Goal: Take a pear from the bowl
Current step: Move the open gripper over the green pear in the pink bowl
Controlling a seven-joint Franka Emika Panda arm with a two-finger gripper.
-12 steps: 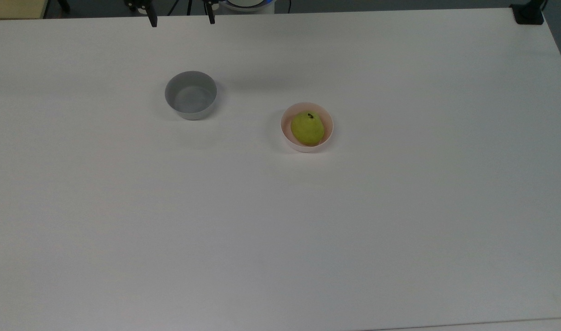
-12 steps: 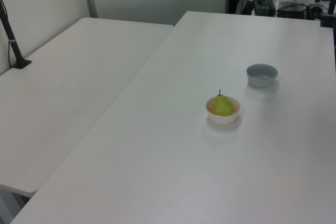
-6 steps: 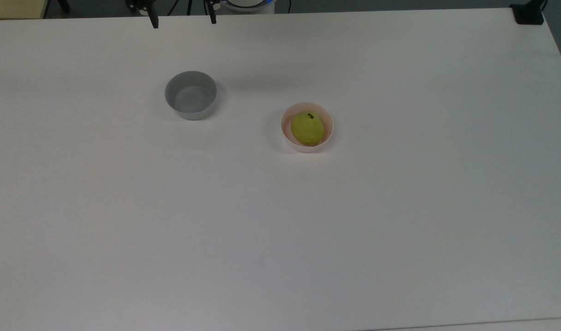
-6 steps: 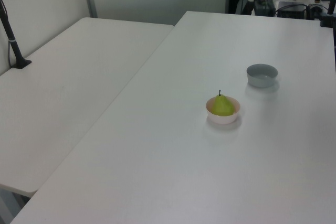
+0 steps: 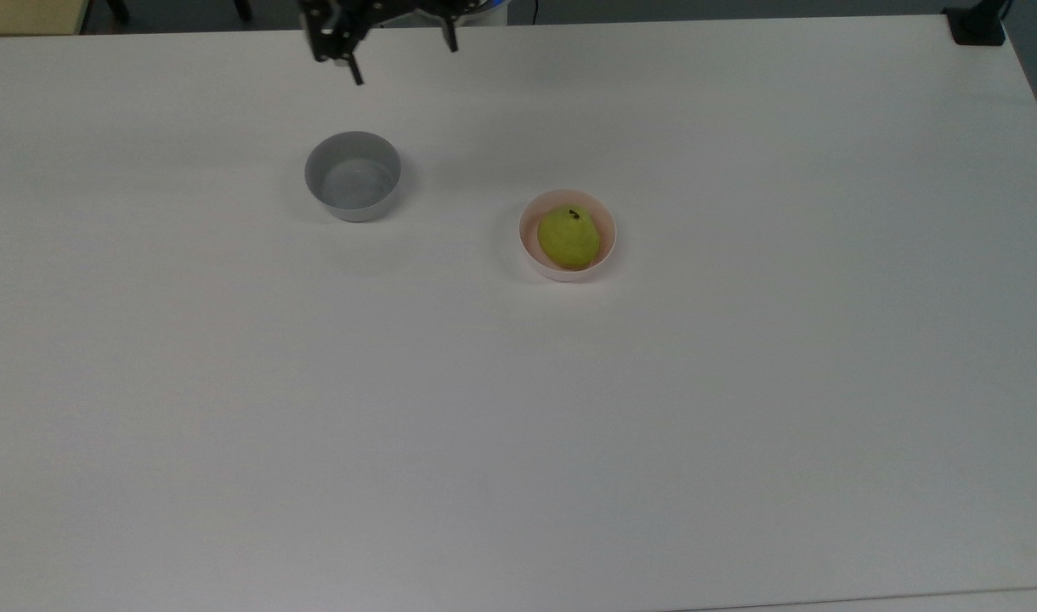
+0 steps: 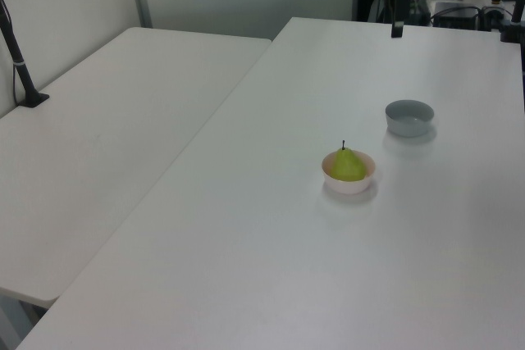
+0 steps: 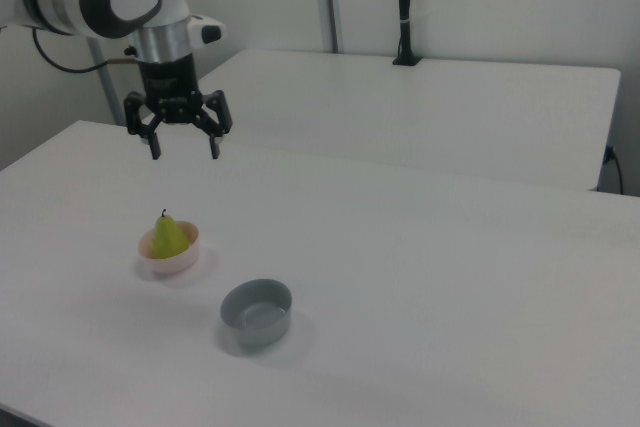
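Pincer: black two-finger pincer (image 7: pixel 181 145) on the white arm hangs high above the bench with its fingers spread wide and nothing between them; in the top view it sits at the upper edge (image 5: pixel 399 51), beyond both bowls.
Pear: small yellow-green pear with a short dark stem (image 5: pixel 568 237) stands upright inside the small round pale pink bowl (image 5: pixel 527 246), stem pointing up (image 7: pixel 165 232); it fills most of the bowl's opening.
Why so placed: the upright fruit rises above the rim (image 6: pixel 349 164), so its flanks look reachable from above without the fingers striking the bowl wall.
Why so held: the wide, empty fingers probably mean the approach comes first; the grasp is not yet begun, and the pincer is well apart from the pear.
Other bowl: round grey bowl (image 5: pixel 353 176) holds nothing and stands apart from the pink one, nearer the pincer in the top view.
Surface: broad plain white bench (image 5: pixel 518 425), smooth and matt, carrying just the two bowls.
Room: a second white table (image 6: pixel 107 137) adjoins it; a black post (image 7: pixel 402 7) stands on that one, with pale walls and dark equipment behind.
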